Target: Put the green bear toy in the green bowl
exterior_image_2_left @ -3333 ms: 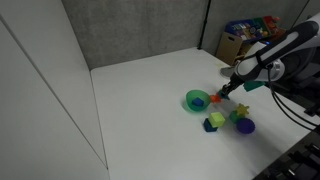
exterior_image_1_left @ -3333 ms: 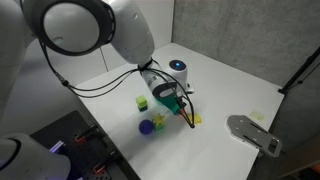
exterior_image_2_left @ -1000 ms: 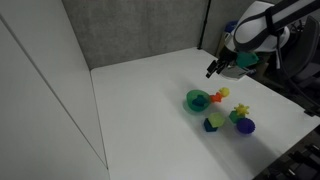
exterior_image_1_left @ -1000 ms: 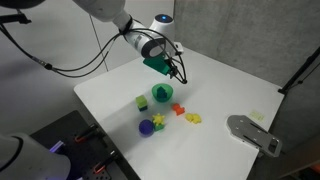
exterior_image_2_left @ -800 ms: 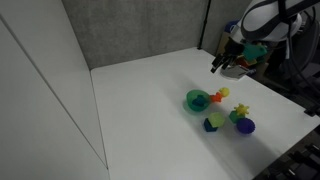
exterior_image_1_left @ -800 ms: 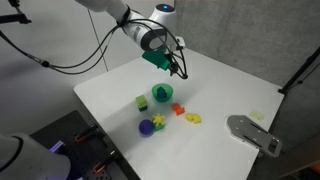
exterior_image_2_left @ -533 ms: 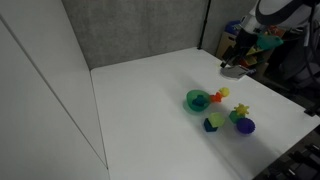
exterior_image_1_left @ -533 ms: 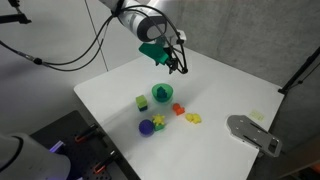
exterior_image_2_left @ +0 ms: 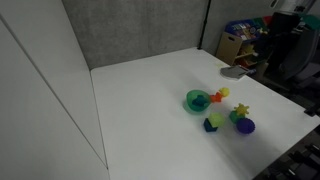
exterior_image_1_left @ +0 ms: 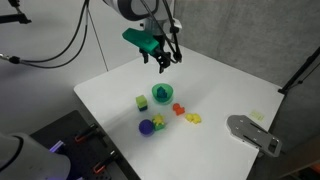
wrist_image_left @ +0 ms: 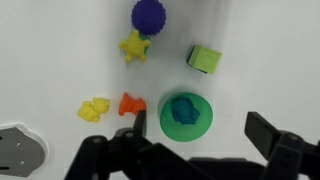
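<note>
The bear [wrist_image_left: 184, 108] lies in the bowl [wrist_image_left: 166, 124]; it looks light and hard, best pinched across its sides. The gripper [wrist_image_left: 190, 152] hangs open and empty.

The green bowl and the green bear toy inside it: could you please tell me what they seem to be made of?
The green bowl looks like smooth moulded plastic: one even, saturated colour and a clean round rim. The green bear toy lying in it is probably plastic or rubber, with a duller, darker surface, but it is too small and blurred here to tell which.
</note>
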Robot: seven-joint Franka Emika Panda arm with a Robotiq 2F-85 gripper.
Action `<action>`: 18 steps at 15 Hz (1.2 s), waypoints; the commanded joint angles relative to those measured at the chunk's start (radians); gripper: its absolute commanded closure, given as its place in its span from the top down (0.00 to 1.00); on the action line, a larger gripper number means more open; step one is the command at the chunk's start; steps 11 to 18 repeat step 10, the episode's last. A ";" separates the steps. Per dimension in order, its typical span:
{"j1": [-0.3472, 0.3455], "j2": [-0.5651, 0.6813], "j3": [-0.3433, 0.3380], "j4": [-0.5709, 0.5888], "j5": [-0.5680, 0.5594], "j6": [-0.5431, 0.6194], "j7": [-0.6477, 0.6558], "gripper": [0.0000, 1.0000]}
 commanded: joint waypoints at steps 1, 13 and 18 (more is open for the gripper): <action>0.012 -0.143 -0.038 -0.053 -0.092 -0.115 0.058 1.00; 0.017 -0.225 -0.070 -0.048 -0.196 -0.228 0.104 1.00; 0.017 -0.225 -0.070 -0.048 -0.196 -0.228 0.104 1.00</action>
